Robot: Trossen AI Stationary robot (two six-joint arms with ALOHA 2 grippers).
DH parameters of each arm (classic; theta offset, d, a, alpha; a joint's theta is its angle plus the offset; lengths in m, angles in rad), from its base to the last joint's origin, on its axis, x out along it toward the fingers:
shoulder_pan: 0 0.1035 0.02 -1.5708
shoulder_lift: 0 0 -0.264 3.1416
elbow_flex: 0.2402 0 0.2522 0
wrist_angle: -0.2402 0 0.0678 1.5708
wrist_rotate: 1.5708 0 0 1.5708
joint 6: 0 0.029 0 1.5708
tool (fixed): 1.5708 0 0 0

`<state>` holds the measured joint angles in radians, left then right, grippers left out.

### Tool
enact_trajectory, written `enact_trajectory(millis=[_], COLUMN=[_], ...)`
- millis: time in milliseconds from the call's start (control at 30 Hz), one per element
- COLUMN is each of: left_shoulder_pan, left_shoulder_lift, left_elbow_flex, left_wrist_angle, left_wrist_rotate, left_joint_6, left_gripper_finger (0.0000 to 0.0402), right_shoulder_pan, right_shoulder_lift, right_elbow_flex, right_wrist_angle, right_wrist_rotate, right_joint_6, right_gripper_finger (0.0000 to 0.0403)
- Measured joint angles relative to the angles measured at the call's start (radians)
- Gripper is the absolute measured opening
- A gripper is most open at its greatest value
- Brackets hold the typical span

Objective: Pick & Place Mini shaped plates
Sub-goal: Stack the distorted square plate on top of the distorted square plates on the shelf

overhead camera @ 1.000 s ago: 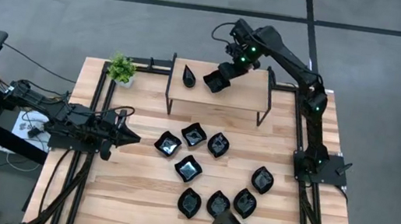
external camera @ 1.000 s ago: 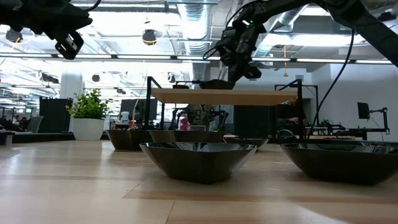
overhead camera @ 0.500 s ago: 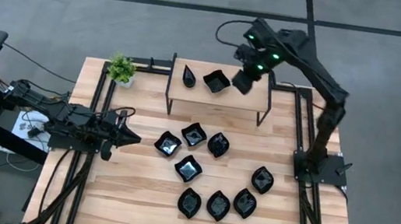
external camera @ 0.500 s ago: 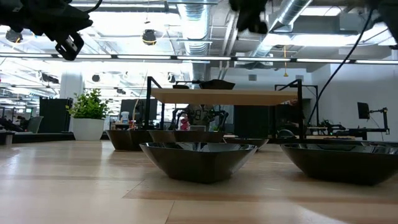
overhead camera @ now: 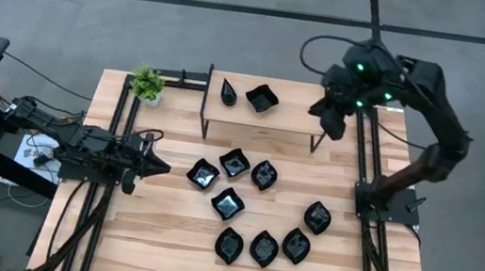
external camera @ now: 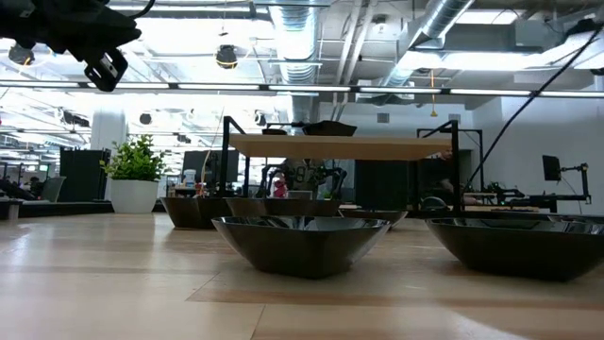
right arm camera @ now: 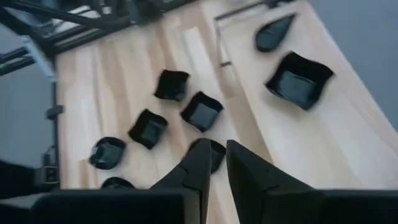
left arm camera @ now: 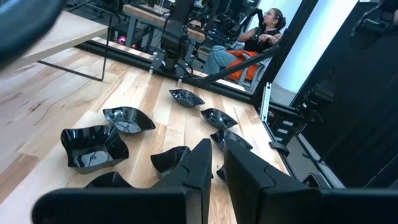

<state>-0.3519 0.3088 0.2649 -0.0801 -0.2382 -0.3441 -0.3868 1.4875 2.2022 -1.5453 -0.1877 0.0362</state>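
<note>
Two glossy black mini shaped plates, a slim teardrop (overhead camera: pixel 228 91) and a wavy-edged square (overhead camera: pixel 261 98), sit on the raised wooden shelf (overhead camera: pixel 292 119), eight more plates (overhead camera: pixel 227 204) wait mid-table, the right gripper (overhead camera: pixel 331 121) is nearly closed and empty over the shelf's right end, and the left gripper (overhead camera: pixel 154 167) is likewise narrow and empty near the table's left edge.

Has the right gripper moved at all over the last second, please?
Yes. The right gripper has pulled away from the wavy-edged square plate, crossing the raised shelf to its right end.

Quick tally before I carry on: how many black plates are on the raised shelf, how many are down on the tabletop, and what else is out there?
Black plates on the shelf: 2
Black plates on the tabletop: 8
Green plant: 1
Total: 11
</note>
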Motion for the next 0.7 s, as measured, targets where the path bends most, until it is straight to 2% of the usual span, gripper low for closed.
enact_trajectory(millis=[133, 467, 700], left_shoulder_pan=[0.000, 0.000, 0.000], left_shoulder_lift=[0.000, 0.000, 0.043], left_elbow_flex=[0.000, 0.000, 0.046], left_wrist_angle=[0.027, 0.162, 0.201], left_wrist_rotate=[0.000, 0.000, -0.032], left_joint_6=[0.000, 0.000, 0.015], left_gripper_finger=[0.0044, 0.0044, 0.0044], right_shoulder_pan=[0.036, 0.131, 0.141], right_shoulder_lift=[-0.110, -0.445, -0.681], right_elbow_flex=[-0.181, -0.789, -1.080], right_wrist_angle=[0.101, 0.541, 0.736], right_wrist_rotate=[0.044, 0.059, 0.059], right_joint_6=[0.058, 0.197, 0.270], right_gripper_finger=[0.0048, 0.0048, 0.0048])
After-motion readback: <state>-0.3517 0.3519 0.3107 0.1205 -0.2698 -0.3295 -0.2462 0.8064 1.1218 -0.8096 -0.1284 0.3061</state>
